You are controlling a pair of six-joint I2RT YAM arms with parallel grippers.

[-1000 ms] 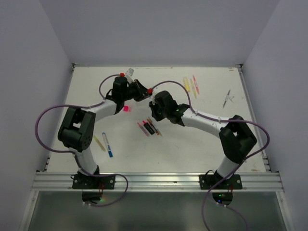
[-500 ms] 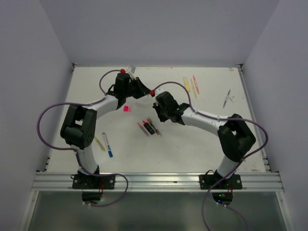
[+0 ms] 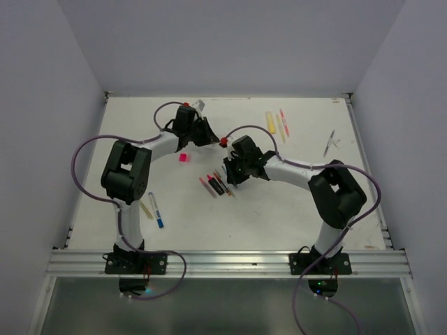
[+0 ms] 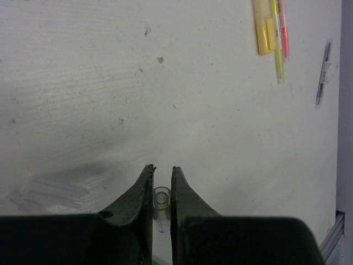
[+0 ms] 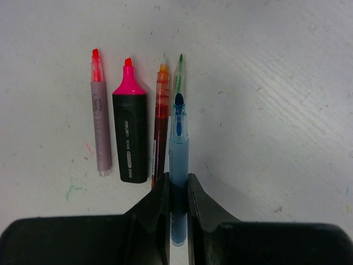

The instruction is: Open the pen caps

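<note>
Soft overhead light falls evenly, without glare. In the top view the counter point(image 3: 300, 202) is bright and arm shadows are faint. The left wrist view has a grey shadow at 8 o'clock; the left gripper point(image 4: 162, 168) is near-black, and the clear pen cap point(image 4: 161, 201) is slightly blurred. In the right wrist view the blue pen point(image 5: 178, 149) is crisp, and the right gripper point(image 5: 177, 176) is a dark mass at 6 o'clock.

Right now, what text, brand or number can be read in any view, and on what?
"deli": white print along the black highlighter, right wrist view; small, but it reads so.
The print after it and its pink label: too blurred.
Grey pen: faint print, unreadable.
Blue pen in the right gripper: no text seen.
Clear cap in the left gripper: none.
Top view: nothing readable.
</note>
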